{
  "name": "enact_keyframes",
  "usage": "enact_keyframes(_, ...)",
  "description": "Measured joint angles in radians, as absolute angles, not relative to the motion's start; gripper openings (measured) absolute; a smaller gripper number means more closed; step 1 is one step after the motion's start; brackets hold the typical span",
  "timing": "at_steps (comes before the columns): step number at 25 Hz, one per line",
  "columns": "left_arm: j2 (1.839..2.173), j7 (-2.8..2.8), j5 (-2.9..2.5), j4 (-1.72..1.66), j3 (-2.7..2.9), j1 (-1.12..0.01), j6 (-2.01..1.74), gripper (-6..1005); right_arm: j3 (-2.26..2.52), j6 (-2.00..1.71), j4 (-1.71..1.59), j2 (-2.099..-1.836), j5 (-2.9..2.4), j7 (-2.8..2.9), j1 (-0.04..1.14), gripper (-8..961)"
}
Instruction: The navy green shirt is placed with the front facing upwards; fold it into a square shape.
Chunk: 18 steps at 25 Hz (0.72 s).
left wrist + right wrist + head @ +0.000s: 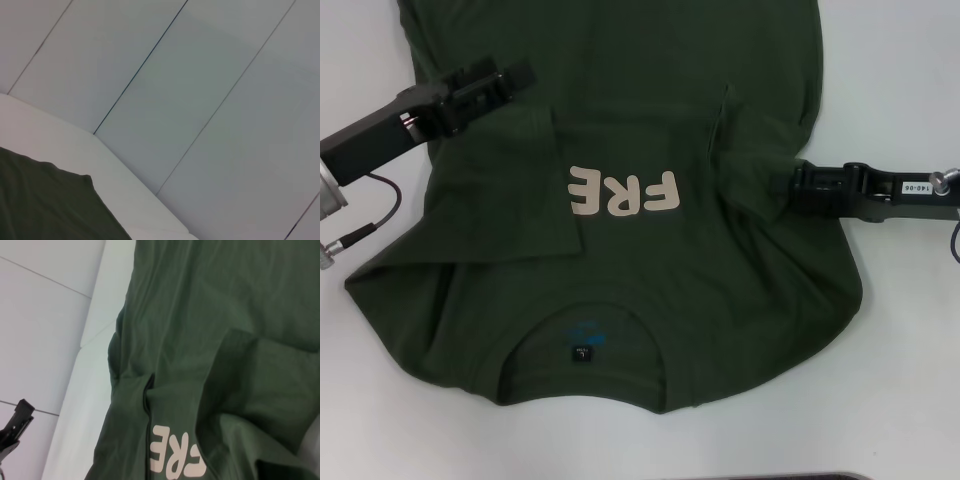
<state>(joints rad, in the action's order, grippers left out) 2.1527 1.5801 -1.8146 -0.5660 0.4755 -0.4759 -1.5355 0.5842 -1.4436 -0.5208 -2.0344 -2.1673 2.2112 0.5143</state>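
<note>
The dark olive-green shirt (650, 280) lies flat on the white table, its collar and small black neck tag (581, 354) toward me. The cream lettering (622, 193) reads "FRE"; the rest is hidden under the left side flap (510, 190), which is folded inward. My left gripper (523, 72) hovers over the shirt's far left part, above that flap. My right gripper (792, 187) sits at the shirt's right side, open at a bunched fold of fabric that creases toward it. The shirt also shows in the left wrist view (45, 205) and the right wrist view (210, 315).
The white table (900, 380) surrounds the shirt on the left, right and near sides. A dark cable (360, 215) hangs by the left arm. The table's far edge and tiled floor (200, 100) show in the left wrist view.
</note>
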Motion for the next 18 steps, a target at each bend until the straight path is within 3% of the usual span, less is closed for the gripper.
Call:
enact_keyframes(12, 2.152, 1.58, -1.815, -0.566, 0.475, -0.477, -1.523, 873, 0.634, -1.398, -0.516, -2.052, -2.169, 2.226, 0.541, 742)
enact_keyframes(18, 2.152, 1.58, -1.815, -0.566, 0.475, -0.475, -1.52, 873, 0.639, -1.403, -0.525, -2.047, -2.168, 2.232, 0.534, 707)
